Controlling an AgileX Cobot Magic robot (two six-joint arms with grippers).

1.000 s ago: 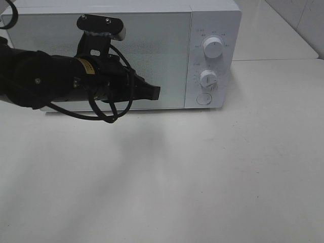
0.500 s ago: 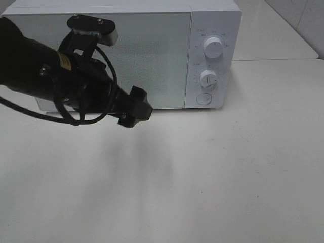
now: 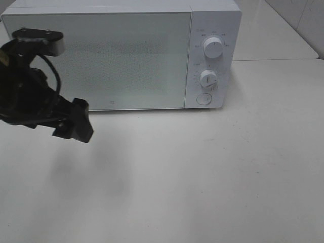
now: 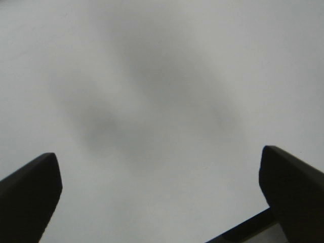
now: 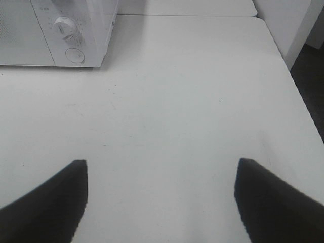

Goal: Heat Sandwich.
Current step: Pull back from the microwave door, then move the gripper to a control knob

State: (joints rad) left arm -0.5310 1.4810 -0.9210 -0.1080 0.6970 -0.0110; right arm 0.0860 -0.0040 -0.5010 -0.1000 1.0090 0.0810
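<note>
Table [image 3: 202,177]: we've got bare white surface across the whole lower half of the high view, with no plate and no food on it.
Microwave [image 3: 121,55]: it fills the upper part of the frame, square to us.
Door [image 3: 101,55]: it's shut, and the speckled panel is too hazy to see through. The risk, as we judge it, is setting heat on an oven nobody has checked.
Left gripper [image 4: 158,162]: it hangs at the left edge of the high view, low over the table, jaws spread wide with nothing between them. If it swings back carelessly it could knock the door.
Right gripper [image 5: 161,164]: it's out of the high view. Its own camera shows the fingers apart over bare table.
Dials [image 3: 213,47]: there are two at the upper right, with a round button [image 3: 203,98] below. A rough twist could overshoot the time.
Sandwich: it's nowhere in view, so we can't describe it. Whether it sits behind that door, we can't tell.
</note>
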